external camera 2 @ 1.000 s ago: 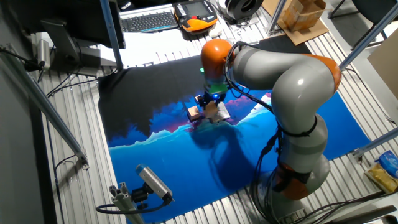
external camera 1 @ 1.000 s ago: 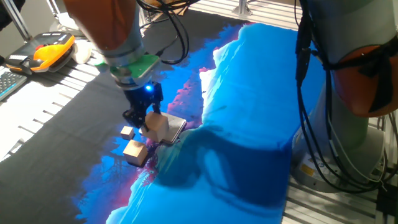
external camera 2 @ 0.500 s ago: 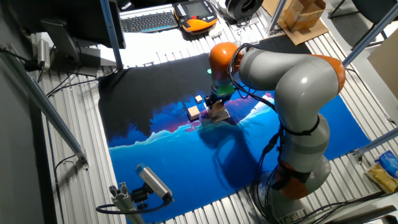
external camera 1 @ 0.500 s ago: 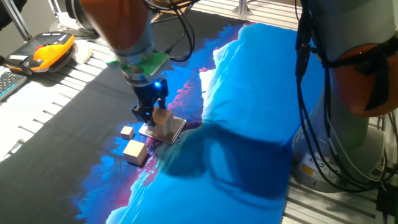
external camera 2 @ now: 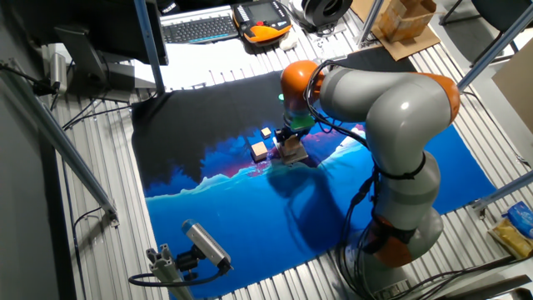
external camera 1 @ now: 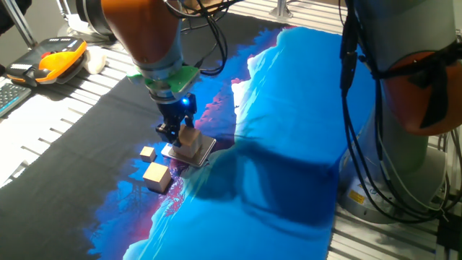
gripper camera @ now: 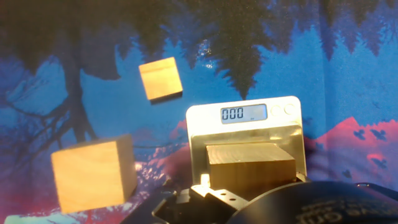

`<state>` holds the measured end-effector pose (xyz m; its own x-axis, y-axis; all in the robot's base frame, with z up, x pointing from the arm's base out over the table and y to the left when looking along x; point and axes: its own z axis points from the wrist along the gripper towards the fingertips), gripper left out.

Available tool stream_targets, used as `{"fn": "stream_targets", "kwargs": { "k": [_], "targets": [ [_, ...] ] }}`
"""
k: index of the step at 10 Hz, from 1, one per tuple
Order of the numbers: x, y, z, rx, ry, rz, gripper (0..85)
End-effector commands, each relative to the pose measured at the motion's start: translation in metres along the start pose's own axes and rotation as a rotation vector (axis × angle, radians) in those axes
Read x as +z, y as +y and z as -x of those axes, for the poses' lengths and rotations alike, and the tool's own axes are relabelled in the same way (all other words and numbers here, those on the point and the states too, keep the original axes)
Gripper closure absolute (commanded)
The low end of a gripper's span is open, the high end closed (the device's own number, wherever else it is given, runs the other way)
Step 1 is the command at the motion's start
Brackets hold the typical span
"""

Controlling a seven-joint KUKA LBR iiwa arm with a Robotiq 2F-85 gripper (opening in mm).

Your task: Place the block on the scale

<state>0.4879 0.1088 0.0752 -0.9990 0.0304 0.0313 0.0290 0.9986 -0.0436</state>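
Note:
The block [external camera 1: 190, 139], the largest tan cube, is between my gripper's [external camera 1: 180, 134] fingers, at or just above the scale's [external camera 1: 202, 150] dark plate. I cannot tell whether it rests on the plate. In the hand view the block [gripper camera: 250, 169] lies over the plate below the scale's [gripper camera: 199, 124] display, which reads 000. My fingers are hidden there behind the hand's dark body. In the other fixed view the gripper [external camera 2: 291, 142] stands upright over the block [external camera 2: 291, 150] and the scale [external camera 2: 298, 159].
A medium tan cube [external camera 1: 157, 175] and a tiny tan cube [external camera 1: 148, 153] lie just left of the scale, also in the hand view as the medium cube [gripper camera: 93, 174] and the tiny cube [gripper camera: 160, 78]. A blue printed cloth [external camera 1: 289, 144] covers the table. An orange pendant [external camera 1: 61, 54] sits far left.
My gripper has carried the block a little to the right over the scale, and lowered it toward the plate. The two other cubes have not moved.

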Motion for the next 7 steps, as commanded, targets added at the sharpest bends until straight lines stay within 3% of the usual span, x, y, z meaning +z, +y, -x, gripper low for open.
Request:
{"fn": "stream_targets", "kwargs": {
  "k": [1,2,3,5,6,7],
  "targets": [
    [0.0013,-0.0008,0.0003,-0.002,0.008,0.005,85.0],
    [0.0009,-0.0011,-0.0001,-0.005,0.013,0.004,68.0],
    [0.0008,-0.0015,-0.0003,0.001,0.015,0.009,68.0],
    [0.0003,-0.0013,-0.0001,0.021,0.017,0.02,34.0],
    [-0.0001,-0.0007,0.0002,0.035,0.014,0.021,34.0],
    [-0.0005,-0.0004,0.0003,0.047,0.008,0.029,17.0]
  ]
}}
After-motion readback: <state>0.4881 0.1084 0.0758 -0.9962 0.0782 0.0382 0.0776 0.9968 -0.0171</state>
